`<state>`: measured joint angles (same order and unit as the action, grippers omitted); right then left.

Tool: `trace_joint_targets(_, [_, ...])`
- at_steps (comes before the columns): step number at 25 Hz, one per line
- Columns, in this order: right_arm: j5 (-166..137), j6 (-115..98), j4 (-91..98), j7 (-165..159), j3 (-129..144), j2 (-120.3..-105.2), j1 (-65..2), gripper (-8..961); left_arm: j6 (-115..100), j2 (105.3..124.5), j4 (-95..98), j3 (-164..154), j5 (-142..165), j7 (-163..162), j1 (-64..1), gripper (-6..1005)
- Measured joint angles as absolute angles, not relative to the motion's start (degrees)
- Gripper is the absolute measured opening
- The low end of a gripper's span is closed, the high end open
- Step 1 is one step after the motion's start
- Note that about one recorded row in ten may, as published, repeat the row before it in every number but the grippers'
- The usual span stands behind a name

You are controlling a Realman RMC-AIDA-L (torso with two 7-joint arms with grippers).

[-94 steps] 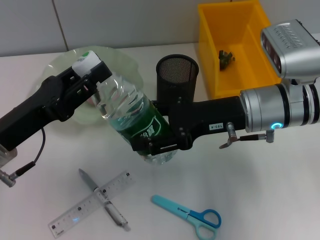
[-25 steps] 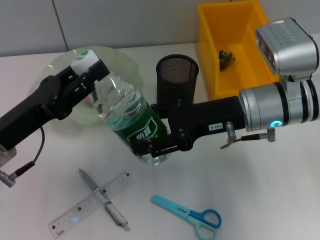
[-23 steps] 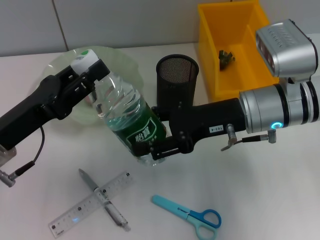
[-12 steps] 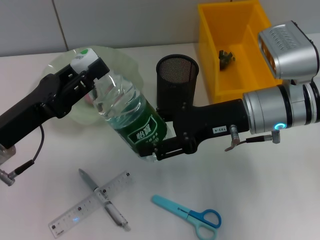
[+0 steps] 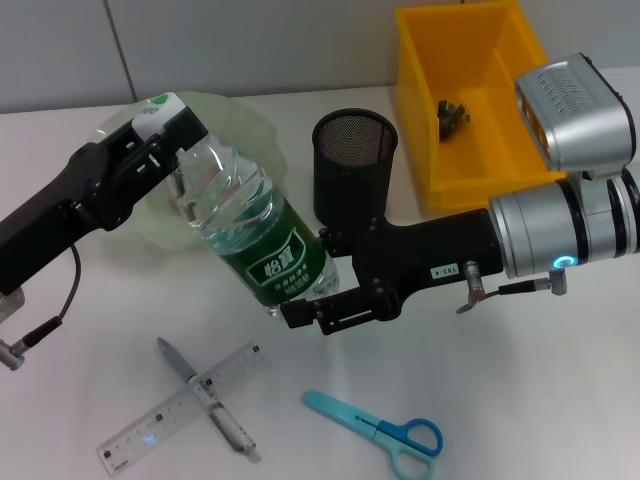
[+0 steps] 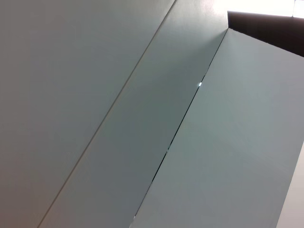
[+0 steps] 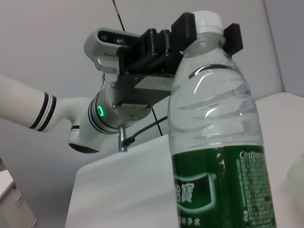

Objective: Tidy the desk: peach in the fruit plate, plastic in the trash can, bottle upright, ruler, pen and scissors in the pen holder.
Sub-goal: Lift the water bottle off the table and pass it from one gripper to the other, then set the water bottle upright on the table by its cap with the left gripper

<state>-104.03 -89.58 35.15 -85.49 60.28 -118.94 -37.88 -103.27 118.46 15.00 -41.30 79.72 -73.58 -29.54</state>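
The bottle [image 5: 255,235], clear with a green label, hangs tilted over the table. My left gripper [image 5: 165,125] is shut on its white cap [image 7: 206,19] and my right gripper [image 5: 315,300] is open at its lower end. The black mesh pen holder [image 5: 355,165] stands just behind it. Ruler [image 5: 185,405] and pen [image 5: 205,395] lie crossed at the front left, with the blue scissors [image 5: 375,430] at the front centre. The pale green fruit plate [image 5: 245,120] lies behind my left arm. The peach is hidden. A small dark crumpled thing [image 5: 452,115] lies in the yellow bin [image 5: 470,160].
The yellow bin stands at the back right, close to the pen holder. My right forearm [image 5: 560,230] crosses the table's right side and my left arm [image 5: 60,215] comes in from the left. The left wrist view holds only grey wall panels [image 6: 142,118].
The bottle has swung more upright, its cap moving back and left over the plate. My right gripper has moved a little lower at the bottle's lower end. Ruler, pen and scissors lie as before.
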Motion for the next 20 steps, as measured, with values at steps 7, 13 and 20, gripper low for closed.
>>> trace_joint_targets(7, [-104.9, -89.3, 34.9, -85.7, 60.3, -118.98, -37.8, 761, -103.3, 118.46, 15.2, -41.3, 79.7, -73.7, -29.5, 444])
trace_joint_targets(13, [-105.9, -89.1, 34.8, -86.1, 60.3, -119.0, -37.8, 760, -103.3, 118.47, 15.4, -41.3, 79.3, -73.9, -29.4, 444])
trace_joint_targets(20, [-106.4, -89.1, 34.8, -86.2, 60.3, -119.0, -37.8, 759, -103.3, 118.34, 15.5, -41.2, 79.3, -74.2, -29.4, 444])
